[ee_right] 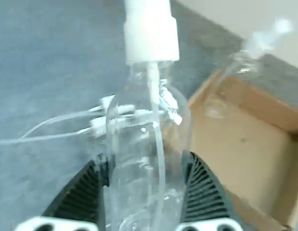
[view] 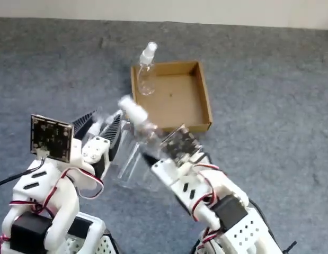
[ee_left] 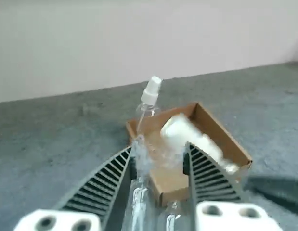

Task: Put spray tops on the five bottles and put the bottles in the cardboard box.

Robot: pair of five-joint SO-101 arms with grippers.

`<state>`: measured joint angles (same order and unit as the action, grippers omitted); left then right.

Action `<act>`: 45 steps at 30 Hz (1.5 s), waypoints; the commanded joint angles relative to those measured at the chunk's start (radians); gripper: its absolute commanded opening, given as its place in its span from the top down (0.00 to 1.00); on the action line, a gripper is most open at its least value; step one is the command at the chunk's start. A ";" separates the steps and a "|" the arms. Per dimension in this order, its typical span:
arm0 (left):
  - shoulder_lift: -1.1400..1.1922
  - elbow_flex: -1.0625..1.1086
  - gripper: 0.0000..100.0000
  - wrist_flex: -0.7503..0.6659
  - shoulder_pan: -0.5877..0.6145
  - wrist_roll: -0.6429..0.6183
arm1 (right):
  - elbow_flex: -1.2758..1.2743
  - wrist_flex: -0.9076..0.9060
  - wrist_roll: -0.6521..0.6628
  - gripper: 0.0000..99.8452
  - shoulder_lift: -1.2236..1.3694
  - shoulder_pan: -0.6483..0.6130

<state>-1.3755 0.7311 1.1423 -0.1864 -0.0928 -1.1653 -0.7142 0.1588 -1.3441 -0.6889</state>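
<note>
My right gripper (ee_right: 145,163) is shut on a clear bottle (ee_right: 148,115) that carries a white spray top (ee_right: 151,33). In the high view this bottle (view: 140,123) is tilted beside the near left corner of the cardboard box (view: 205,100), with the right gripper (view: 149,143) under it. A second bottle (view: 147,74) with a spray top stands upright in the box's far left corner. My left gripper (view: 106,116) stands open just left of the held bottle, with nothing between its fingers (ee_left: 108,180). Clear bottles (view: 129,165) without tops lie on the carpet between the arms.
Loose spray tops (ee_right: 108,120) with thin tubes lie on the grey carpet near the box (ee_right: 257,139). The carpet (view: 269,79) stretches wide to the right of the box and behind it. A pale wall (ee_left: 139,38) rises at the far edge.
</note>
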 commanded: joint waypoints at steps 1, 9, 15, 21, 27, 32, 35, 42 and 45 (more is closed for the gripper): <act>0.018 -0.016 0.86 0.034 0.120 0.009 | 0.131 0.053 -0.061 1.00 0.068 0.085; 0.018 0.274 0.86 -0.071 0.107 0.014 | 0.469 0.053 -0.186 1.00 0.464 0.102; 0.018 0.343 0.78 -0.129 -0.024 0.014 | 0.651 0.047 -0.264 1.00 0.627 0.088; 0.018 0.344 0.76 -0.169 -0.067 0.011 | 0.679 -0.004 -0.259 1.00 0.641 -0.025; 0.028 0.349 0.76 -0.253 -0.013 0.009 | 0.687 -0.140 -0.258 1.00 0.639 -0.064; 0.028 0.424 0.76 -0.351 0.030 0.012 | 0.685 -0.182 -0.258 1.00 0.611 -0.061; 0.028 0.449 0.76 -0.382 0.062 0.012 | 0.679 -0.182 -0.256 1.00 0.538 -0.059; 0.027 0.449 0.76 -0.381 0.073 0.012 | 0.661 -0.226 -0.189 1.00 0.478 0.013; 0.019 0.455 0.76 -0.381 0.071 0.012 | 0.661 -0.219 -0.187 1.00 0.479 0.054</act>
<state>-1.3495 1.1914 0.7925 -0.1435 -0.0852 -0.5117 -0.9291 -0.0437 -0.8408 -0.6751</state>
